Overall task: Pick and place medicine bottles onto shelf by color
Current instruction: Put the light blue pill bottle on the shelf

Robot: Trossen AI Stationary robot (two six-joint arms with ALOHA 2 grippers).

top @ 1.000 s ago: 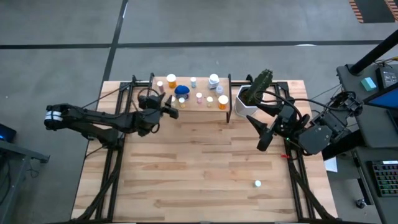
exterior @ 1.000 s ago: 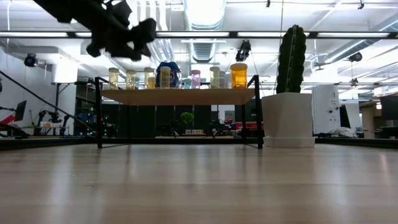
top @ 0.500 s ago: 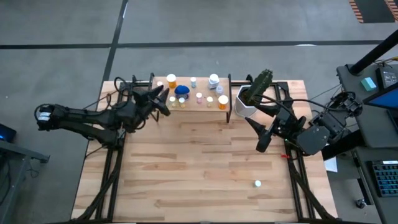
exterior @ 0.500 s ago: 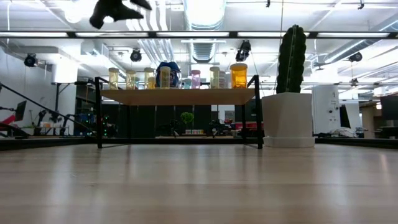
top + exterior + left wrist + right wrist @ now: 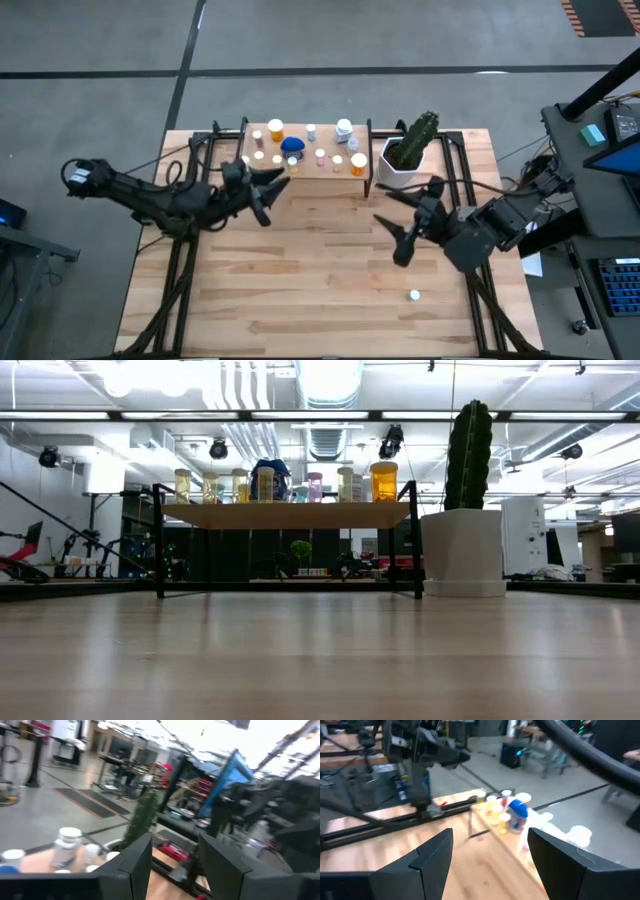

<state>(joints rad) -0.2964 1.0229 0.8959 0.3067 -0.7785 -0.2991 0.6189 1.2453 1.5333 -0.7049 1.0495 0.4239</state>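
Looking at the shelf [image 5: 306,172], you see nearly all the medicine bottles [image 5: 318,147] already standing on it, the blue one [image 5: 292,145] near its middle and the orange ones toward the ends. One last bottle [image 5: 414,295] lies alone on the table [image 5: 300,280], near the front edge on the right side. By my reading you are between placements (nothing is in either grip). Your right gripper [image 5: 412,218] hangs above the table in front of the cactus pot [image 5: 398,170], fingers spread wide and empty; it is the nearer one to the stray bottle, so the next move likely calls for bringing it toward the front edge and down. Your left gripper [image 5: 268,190] sits just in front of the shelf's left part, fingers partly apart, empty. The middle of the table gives you free room; mind the pot beside the shelf.
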